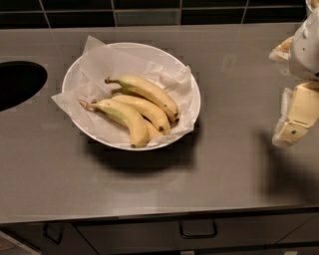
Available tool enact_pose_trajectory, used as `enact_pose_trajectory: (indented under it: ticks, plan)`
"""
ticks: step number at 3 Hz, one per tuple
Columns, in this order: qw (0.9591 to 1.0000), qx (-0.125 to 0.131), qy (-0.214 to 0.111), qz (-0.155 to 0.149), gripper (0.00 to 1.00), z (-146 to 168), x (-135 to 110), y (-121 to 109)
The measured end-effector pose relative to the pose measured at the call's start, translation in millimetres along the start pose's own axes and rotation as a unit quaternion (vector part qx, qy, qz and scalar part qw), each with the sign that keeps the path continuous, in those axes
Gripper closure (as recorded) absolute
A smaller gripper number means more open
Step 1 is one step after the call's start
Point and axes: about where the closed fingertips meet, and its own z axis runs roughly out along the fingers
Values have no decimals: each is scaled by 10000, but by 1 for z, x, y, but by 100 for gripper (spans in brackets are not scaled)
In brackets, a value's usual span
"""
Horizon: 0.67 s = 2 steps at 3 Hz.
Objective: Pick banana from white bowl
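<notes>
The white bowl (192, 84) sits on the grey counter, left of centre, lined with crinkled white paper. At least four bananas lie in it, some partly under others. The banana (149, 92) is the rear one: long, gently curved and yellow, with brown streaks near its dark end at the right and its brown stem at the left. A shorter plain yellow banana (144, 110) lies in the middle. A greenish, more curved banana (124, 117) lies in front. My gripper (299, 112) hangs at the right edge of the view, above the counter and well to the right of the bowl, holding nothing visible.
A dark round sink opening (17, 82) is cut into the counter at the far left. Dark tiles (149, 12) run along the back wall. Drawers with handles (198, 230) are below the counter's front edge.
</notes>
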Motion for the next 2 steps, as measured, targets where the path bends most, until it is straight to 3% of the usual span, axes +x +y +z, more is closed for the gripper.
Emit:
enact_pose_trajectory:
  ticks: [1, 2]
  plan:
    - [10000, 0, 0, 0, 0, 0, 0, 0]
    - [9998, 30, -74, -161, 0, 1, -17, -6]
